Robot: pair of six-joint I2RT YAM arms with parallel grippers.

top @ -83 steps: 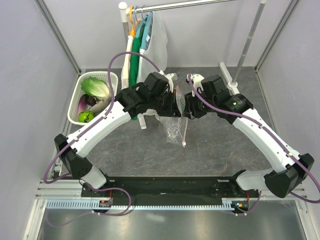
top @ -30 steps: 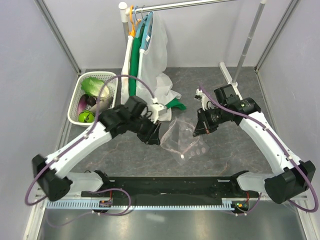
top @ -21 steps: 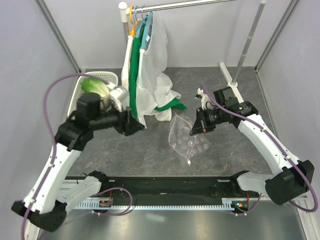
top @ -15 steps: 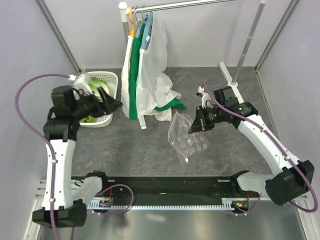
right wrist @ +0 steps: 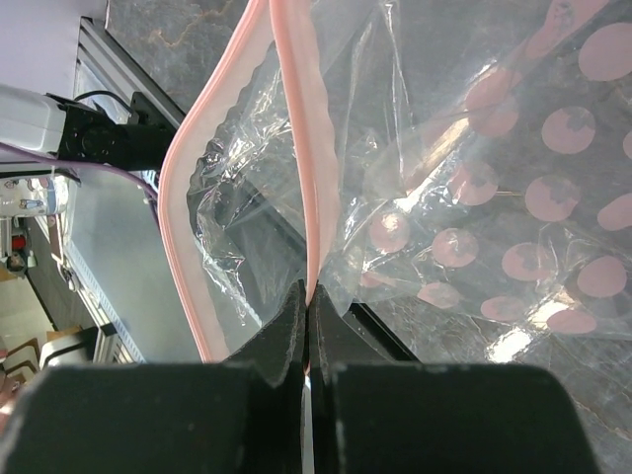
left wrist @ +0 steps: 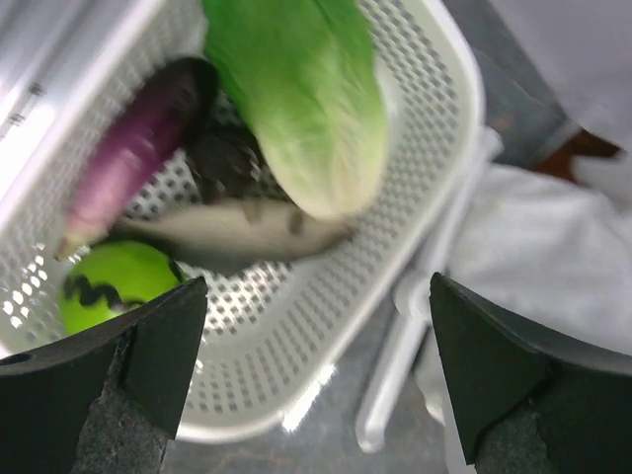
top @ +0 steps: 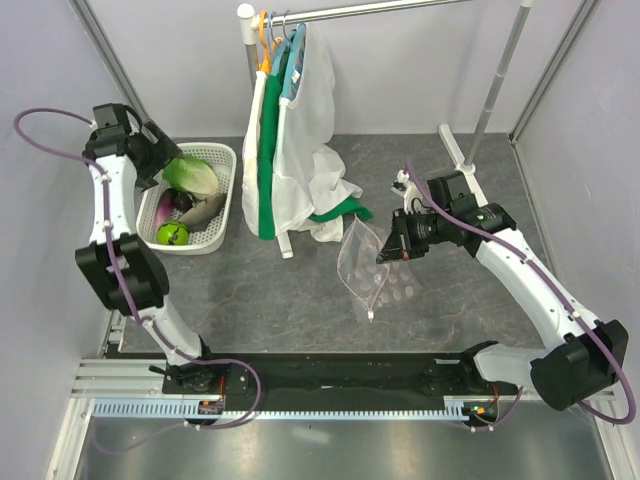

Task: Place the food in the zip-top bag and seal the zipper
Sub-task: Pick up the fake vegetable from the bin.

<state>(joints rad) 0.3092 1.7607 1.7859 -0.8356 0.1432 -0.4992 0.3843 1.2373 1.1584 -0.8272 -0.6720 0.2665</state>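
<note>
Early stage: no food bagged yet. Lettuce (top: 192,175), eggplant (top: 165,208), green fruit (top: 172,234), dark round item & pale veg (top: 203,210) all lie in the white basket (top: 233,195), far left of desk (top: 300,300). Left hand (left wrist: 316,395) hovers over the basket, fingers spread wide, holding nothing. Right hand (right wrist: 308,326), pressed together, pinches the zip-top bag (top: 370,270) at its pink zipper (right wrist: 183,197), centre-right, mouth gaping. To do: all 5 items in, then seal.

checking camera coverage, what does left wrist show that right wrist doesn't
Only left wrist: open left pincer facing a white perforated basket holding a leafy green lettuce head, purple eggplant, small green round fruit, dark round item and pale oblong vegetable. Only right wrist: right pincer shut on the pink zipper strip of the clear dotted plastic bag. Both: grey tabletop.
</note>
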